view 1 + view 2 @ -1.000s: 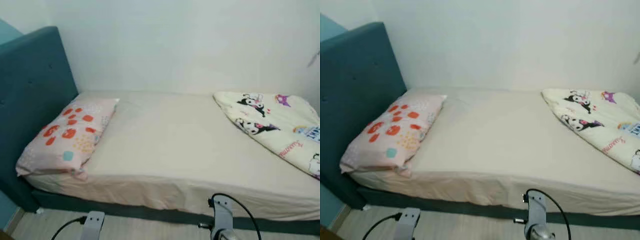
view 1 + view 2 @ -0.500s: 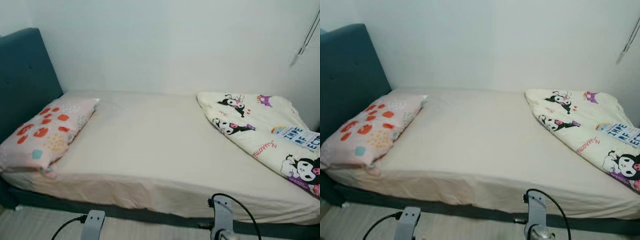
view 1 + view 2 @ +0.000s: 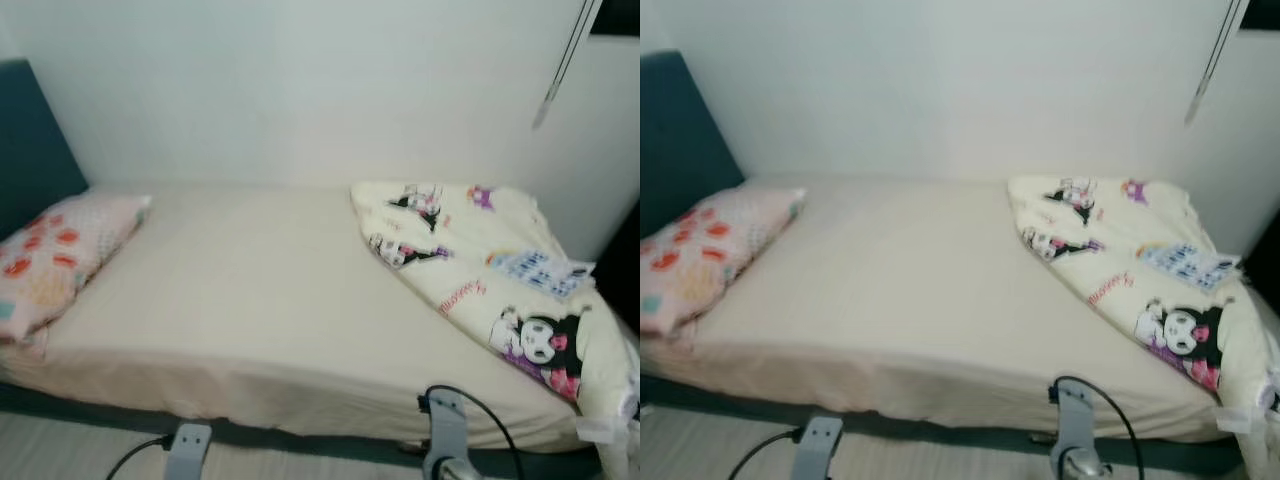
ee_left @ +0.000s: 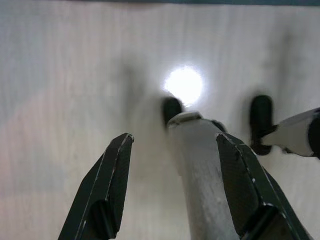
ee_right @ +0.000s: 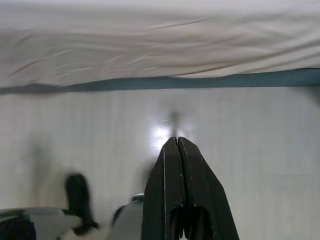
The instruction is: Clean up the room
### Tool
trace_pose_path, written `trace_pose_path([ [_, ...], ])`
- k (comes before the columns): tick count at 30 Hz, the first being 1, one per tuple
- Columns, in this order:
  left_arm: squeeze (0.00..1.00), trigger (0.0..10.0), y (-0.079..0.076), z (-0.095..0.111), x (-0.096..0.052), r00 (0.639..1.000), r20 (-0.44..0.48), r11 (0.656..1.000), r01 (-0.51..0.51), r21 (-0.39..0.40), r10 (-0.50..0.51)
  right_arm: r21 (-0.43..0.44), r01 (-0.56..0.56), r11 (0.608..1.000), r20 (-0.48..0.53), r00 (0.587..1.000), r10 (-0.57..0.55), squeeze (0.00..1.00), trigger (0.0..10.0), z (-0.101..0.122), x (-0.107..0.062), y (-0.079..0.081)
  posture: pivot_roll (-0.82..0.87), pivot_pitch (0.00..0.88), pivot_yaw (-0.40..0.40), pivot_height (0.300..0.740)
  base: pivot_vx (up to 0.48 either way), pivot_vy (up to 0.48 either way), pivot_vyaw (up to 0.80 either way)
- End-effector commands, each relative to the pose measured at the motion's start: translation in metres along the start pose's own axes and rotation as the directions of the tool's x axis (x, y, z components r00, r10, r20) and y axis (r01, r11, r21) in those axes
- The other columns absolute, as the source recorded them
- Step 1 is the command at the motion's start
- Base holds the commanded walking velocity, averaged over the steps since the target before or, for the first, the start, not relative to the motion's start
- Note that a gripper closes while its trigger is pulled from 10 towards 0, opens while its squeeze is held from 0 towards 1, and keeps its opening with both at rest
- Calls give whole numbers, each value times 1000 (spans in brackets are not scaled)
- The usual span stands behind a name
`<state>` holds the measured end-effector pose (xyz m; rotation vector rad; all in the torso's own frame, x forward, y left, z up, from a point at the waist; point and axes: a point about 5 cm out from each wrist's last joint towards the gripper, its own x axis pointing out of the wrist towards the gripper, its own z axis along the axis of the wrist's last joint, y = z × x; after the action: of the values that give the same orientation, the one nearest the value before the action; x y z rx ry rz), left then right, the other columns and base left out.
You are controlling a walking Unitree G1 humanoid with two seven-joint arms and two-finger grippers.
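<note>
Cream cartoon-print quilt [image 3: 490,270] lies bunched at the bed's [image 3: 250,300] foot end, pillow [image 3: 55,260] at the head. Step: surveying. Left claw [image 4: 172,145] hangs spread, right claw [image 5: 176,150] pressed together, both over floor. Next: reach the quilt's edge to spread it.

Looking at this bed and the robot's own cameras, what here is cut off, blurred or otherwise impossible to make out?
- Pillow: its left end is cut by the eye views' edge.
- Headboard: mostly beyond the left edge.
- Cartoon blanket: printed text blurred and too small to read; its right end runs off the frame.
- Hanging cord: its top is cut off, so what it belongs to is unclear.
</note>
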<state>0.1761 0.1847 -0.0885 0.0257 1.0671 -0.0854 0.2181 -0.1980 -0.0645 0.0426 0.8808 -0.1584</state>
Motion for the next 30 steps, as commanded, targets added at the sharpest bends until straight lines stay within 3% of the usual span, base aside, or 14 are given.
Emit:
trace_pose_path([
  [1,0,10000,6,4,-1,1000,13,1000,-18,-13,18,8,-8,1000,8,1000,8,0,10000,3,0,4,-13,0,0,721,0,-480,0],
  [11,0,10000,12,3,-2,999,18,997,-45,-61,47,13,13,1000,15,1000,-13,0,10000,6,0,-9,-7,0,-18,721,0,-480,0],
  [24,0,10000,5,-3,-1,1000,0,998,-22,-52,22,44,51,998,13,999,-52,0,10000,4,-1,-25,-75,0,-7,721,0,-480,0],
  [27,0,10000,3,-3,-1,1000,-2,999,-12,-34,12,26,50,998,-6,999,-50,0,10000,-2,-2,-25,-92,0,-2,721,0,-480,0],
  [30,0,10000,-4,15,2,1000,31,1000,4,-23,-3,-49,4,999,-22,1000,-5,0,10000,-8,-2,-16,-120,0,-6,721,0,-480,0],
])
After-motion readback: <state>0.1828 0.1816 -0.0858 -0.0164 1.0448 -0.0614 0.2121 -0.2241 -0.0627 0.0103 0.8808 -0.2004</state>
